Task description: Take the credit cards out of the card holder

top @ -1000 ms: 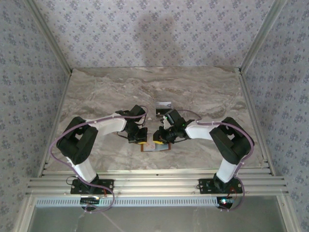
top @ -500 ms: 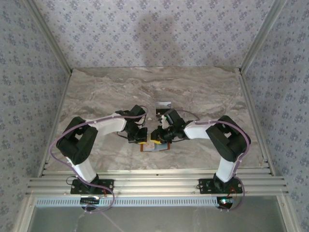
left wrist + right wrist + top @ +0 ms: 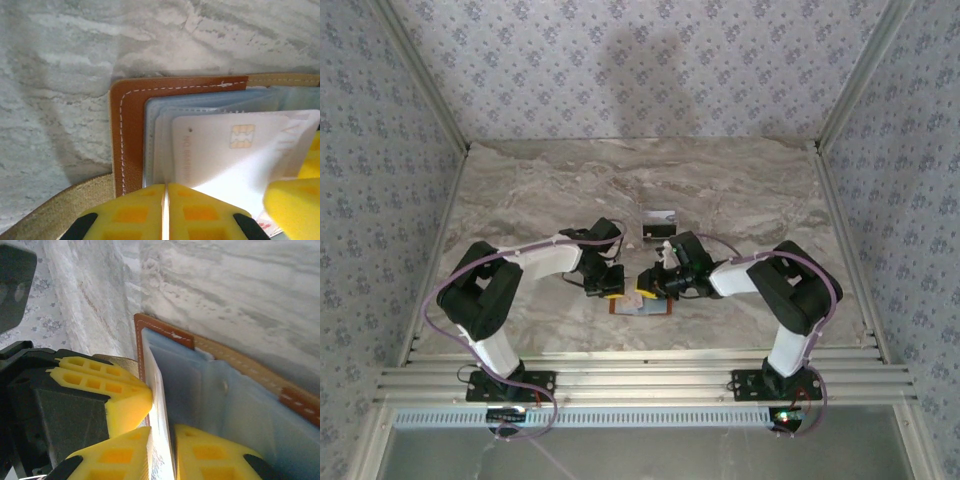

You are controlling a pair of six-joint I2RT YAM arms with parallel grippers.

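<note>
The card holder (image 3: 657, 308) lies open on the marble table, brown outside (image 3: 130, 130) with grey-blue sleeves (image 3: 235, 405). A white credit card (image 3: 225, 155) with a gold chip sticks partly out of a sleeve. My right gripper (image 3: 162, 432) is partly open around that card, which shows edge-on (image 3: 161, 400) between its yellow fingers. My left gripper (image 3: 166, 187) is shut, its tips together at the near edge of the sleeves beside the card. In the top view both grippers, left (image 3: 610, 292) and right (image 3: 645, 293), meet over the holder.
A small box stands on the table just behind the grippers. Patterned walls close in the table on three sides. Bare marble (image 3: 520, 190) stretches out to the left, right and back.
The right wrist has shifted a little toward the near right while its fingers stay at the holder. The left arm has kept its place.
</note>
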